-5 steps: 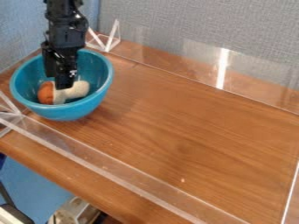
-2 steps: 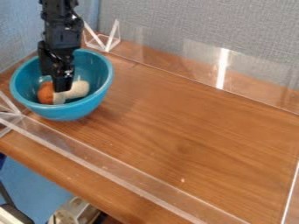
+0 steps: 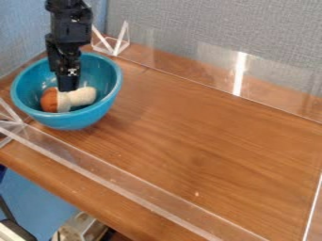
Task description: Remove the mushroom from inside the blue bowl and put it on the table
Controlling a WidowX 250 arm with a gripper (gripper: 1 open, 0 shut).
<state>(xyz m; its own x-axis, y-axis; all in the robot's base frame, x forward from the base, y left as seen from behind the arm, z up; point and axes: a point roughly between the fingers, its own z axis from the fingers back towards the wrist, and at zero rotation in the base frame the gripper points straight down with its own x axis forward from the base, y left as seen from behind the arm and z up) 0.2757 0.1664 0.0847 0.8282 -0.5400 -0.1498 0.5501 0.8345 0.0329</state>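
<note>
Gripper pointing down over the one blue bowl, jaws spread wide and holding nothing, one mushroom lying inside the bowl beneath it, bowl on the wooden worktop

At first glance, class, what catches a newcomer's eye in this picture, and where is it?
The glossy blue bowl at the table's far left corner stands out. The mushroom lies on its side inside it, and the black gripper hangs open right above.

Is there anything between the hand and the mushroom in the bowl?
Nothing: in the camera view the open hand hangs just above the mushroom, inside the bowl.
</note>
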